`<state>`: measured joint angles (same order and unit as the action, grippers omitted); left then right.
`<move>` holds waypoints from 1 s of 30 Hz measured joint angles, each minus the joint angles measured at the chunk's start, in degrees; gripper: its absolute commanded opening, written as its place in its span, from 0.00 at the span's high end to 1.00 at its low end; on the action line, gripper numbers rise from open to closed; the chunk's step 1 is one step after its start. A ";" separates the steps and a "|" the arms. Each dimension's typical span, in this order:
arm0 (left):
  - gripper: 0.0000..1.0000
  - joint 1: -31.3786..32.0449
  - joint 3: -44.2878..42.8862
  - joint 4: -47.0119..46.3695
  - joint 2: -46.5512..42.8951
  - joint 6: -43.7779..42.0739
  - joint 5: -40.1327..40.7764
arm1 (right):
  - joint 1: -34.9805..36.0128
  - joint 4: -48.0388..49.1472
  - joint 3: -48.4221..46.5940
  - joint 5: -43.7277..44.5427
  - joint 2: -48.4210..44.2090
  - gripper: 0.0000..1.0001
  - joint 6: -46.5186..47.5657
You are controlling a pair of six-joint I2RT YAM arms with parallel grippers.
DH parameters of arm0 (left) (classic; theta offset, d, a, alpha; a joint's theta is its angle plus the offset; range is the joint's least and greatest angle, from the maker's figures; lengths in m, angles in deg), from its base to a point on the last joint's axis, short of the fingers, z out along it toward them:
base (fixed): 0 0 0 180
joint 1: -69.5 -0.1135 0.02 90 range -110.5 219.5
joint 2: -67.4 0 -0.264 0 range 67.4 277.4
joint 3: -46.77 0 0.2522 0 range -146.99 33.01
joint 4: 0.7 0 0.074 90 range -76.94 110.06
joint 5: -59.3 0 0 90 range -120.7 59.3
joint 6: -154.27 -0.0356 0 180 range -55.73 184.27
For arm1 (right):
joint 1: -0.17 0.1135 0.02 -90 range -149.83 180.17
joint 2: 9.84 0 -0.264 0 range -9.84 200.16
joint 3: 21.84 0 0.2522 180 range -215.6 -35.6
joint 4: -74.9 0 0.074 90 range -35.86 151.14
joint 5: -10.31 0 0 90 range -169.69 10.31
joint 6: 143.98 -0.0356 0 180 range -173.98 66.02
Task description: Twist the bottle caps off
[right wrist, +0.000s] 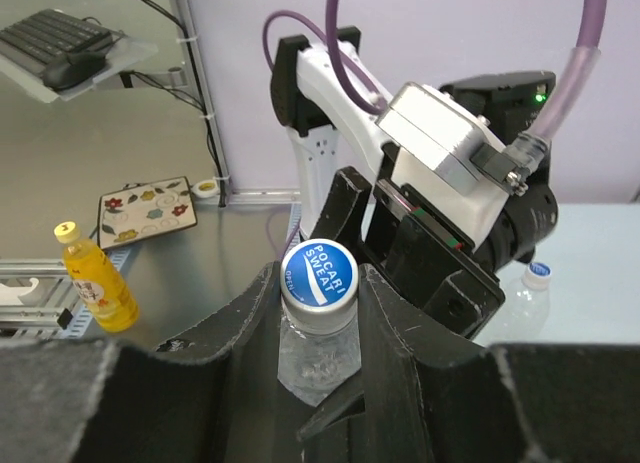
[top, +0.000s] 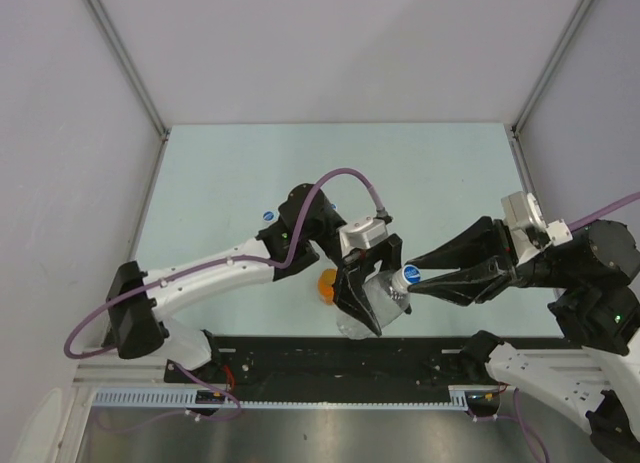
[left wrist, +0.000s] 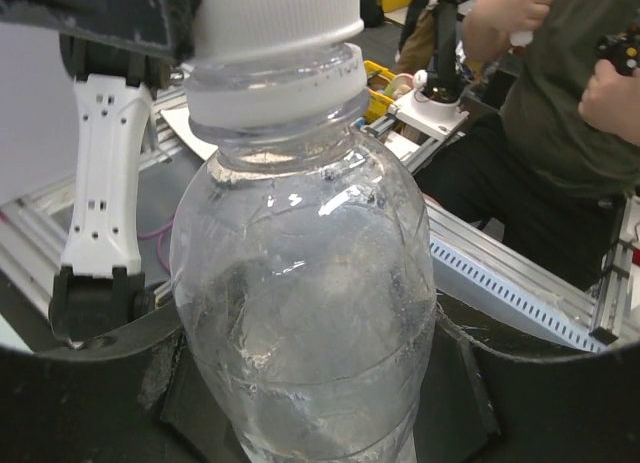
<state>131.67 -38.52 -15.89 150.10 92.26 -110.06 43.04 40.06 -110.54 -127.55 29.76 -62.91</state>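
Closest to the left wrist camera was the clear bottle, which filled most of that view. The left gripper clamped it around the lower body, one finger on each side, jaws closed as far as the bottle's width allowed. In the top view the bottle was lifted above the table near its front edge and tilted, neck pointing toward the right arm.

The blue cap sat on the bottle neck. The right gripper enclosed it, with a finger against each side of the cap. The jaws were narrowed to the cap's width and appeared to be in contact with it.

Another clear bottle with its blue cap on stood on the table beside the left arm, well apart from the held bottle. An orange bottle stood just beside the left gripper and was mostly hidden. Whether its cap was fitted could not be determined.

Step in hand, as a judgement: unscrewing the cap of the held bottle, with grip established and the cap not yet separated from the neck.

The next move would call for:
- rotating the right wrist about the cap axis in the loosening direction
- a firm left grip, so that the bottle body does not turn with the cap
- regripping if wrist travel runs out

A soft bottle wall may deform under clamping.
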 measured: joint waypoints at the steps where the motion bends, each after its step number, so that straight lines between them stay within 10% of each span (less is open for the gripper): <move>1: 1.00 0.24 -1.16 -1.57 1.05 0.59 -0.83 | -0.02 0.28 -0.24 -0.28 -0.02 1.00 -0.04; 21: 1.00 -2.89 -0.70 -33.66 8.68 22.88 -3.02 | -1.09 -0.87 -0.83 3.93 0.20 1.00 0.24; 30: 1.00 -4.13 0.04 -1.53 0.96 -1.11 3.63 | -1.11 -2.75 -1.01 9.27 0.20 0.86 -0.04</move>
<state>127.54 -38.47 -17.42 151.06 91.14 -106.43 41.92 37.30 -111.55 -118.28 29.95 -62.95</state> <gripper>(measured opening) 0.623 0.359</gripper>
